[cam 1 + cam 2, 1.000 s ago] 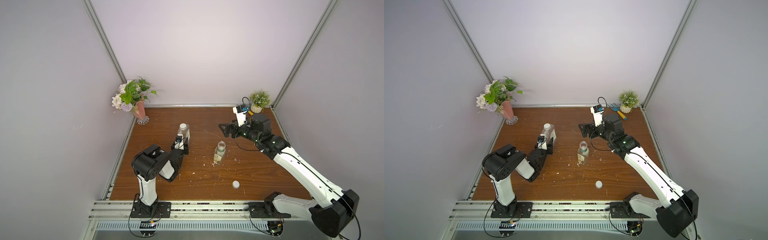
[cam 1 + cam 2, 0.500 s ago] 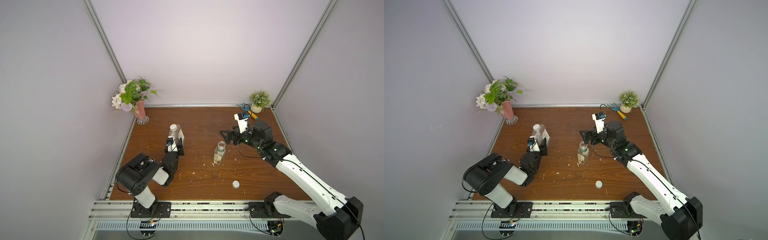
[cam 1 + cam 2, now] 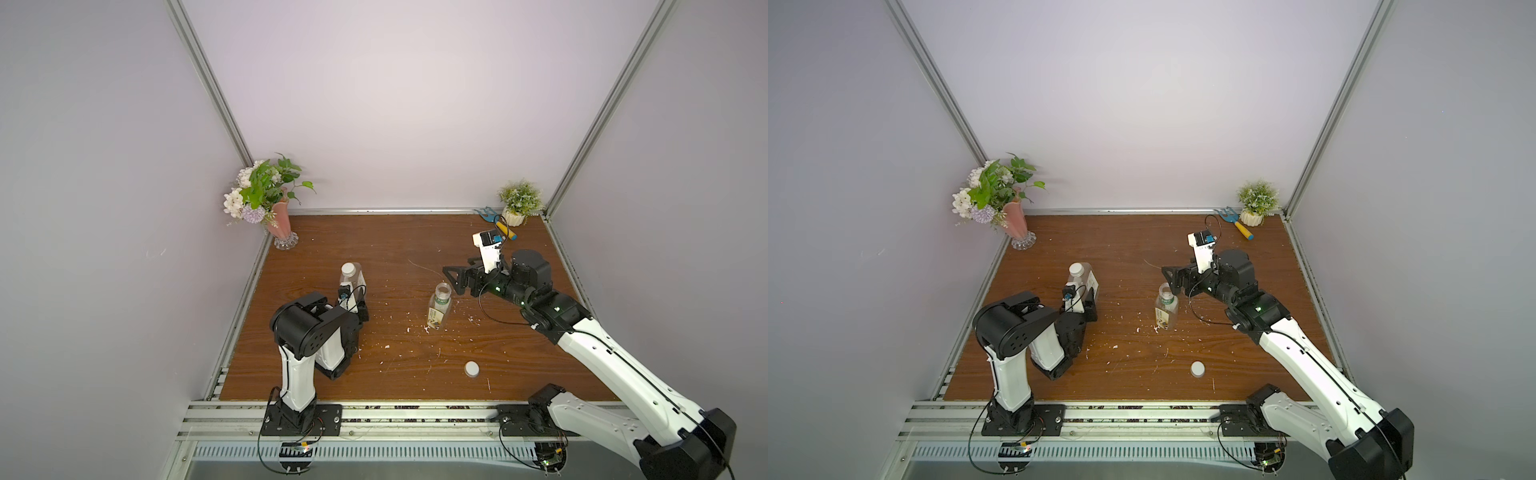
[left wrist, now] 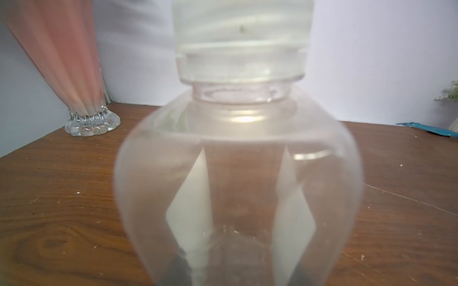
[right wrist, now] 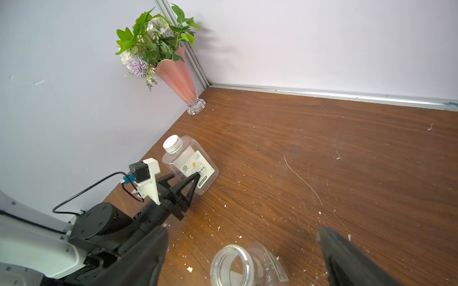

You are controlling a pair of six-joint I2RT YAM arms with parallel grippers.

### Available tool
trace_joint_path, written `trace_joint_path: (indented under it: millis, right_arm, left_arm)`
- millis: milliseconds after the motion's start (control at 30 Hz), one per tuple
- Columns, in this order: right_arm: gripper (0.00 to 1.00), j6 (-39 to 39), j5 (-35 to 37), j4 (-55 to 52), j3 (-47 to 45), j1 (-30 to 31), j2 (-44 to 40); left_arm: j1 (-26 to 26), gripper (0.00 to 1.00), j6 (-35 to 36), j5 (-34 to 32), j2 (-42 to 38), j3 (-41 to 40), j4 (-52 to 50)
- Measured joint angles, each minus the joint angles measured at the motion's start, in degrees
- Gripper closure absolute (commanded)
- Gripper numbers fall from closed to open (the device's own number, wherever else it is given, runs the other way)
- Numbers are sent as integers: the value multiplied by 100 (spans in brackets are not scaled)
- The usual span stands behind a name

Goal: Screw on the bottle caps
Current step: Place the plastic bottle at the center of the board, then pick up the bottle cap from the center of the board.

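Square bottle (image 3: 358,282): it is on the left side of the counter (image 3: 399,249), not far from the pink vase (image 3: 279,227). I cannot tell if its bottom rests on the wood.
Its cap (image 5: 172,143): a white cap sits on the neck. This bottle looks done, but I cannot tell how tight the cap is.
Left jaws: they are partly closed and squeeze the low part of the square bottle from both sides. I think they hold it low so that it cannot tip or spin and the top stays free.
Round bottle (image 3: 438,309): it stands by itself near the middle of the counter. Its top is open, with no cap on it.
Right jaws: they are wide open and hold nothing. They hang well above the round bottle's open top, and in the right wrist view the rim shows between them. I think they are wide so the neck can fit in.
Loose cap (image 3: 471,368): it lies flat near the front of the counter, well apart from the round bottle and from both jaws.
White bits: small crumbs lie on the wood around the round bottle.
Left to do: I think the loose cap must be picked up, set straight on the round bottle and turned. The bottle could spin if nothing holds it.
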Motion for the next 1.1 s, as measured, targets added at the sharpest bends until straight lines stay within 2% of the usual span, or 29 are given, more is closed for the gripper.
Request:
trace_joint_path:
  millis: [100, 267, 400, 500, 700, 767, 867, 1100]
  right_arm:
    - [1, -17, 2, -57, 0, 0, 2]
    - [0, -39, 2, -140, 0, 0, 9]
    - [1, -48, 2, -203, 0, 0, 13]
    - [0, -85, 9, -286, 20, 0, 13]
    - [0, -146, 164, -649, 275, 0, 7]
    - [0, -144, 210, -789, 374, 0, -13]
    - [1, -94, 326, -1097, 505, 0, -118]
    - [1, 136, 826, -2341, 1088, 0, -330]
  left_arm:
    - [-11, 73, 4, -7, -20, -15, -2]
    - [-20, 59, 107, 105, -260, -221, -7]
    - [-22, 38, 179, 190, -372, -354, -11]
    - [-22, 25, 168, 269, -391, -492, -81]
    - [-35, 7, -59, 409, -866, -981, -195]
    - [-63, 0, -199, 428, -1290, -1075, -240]
    - [-254, 1, -413, 426, -2262, -1069, -579]
    - [-1064, 1, -728, 540, -4804, -966, -2855]
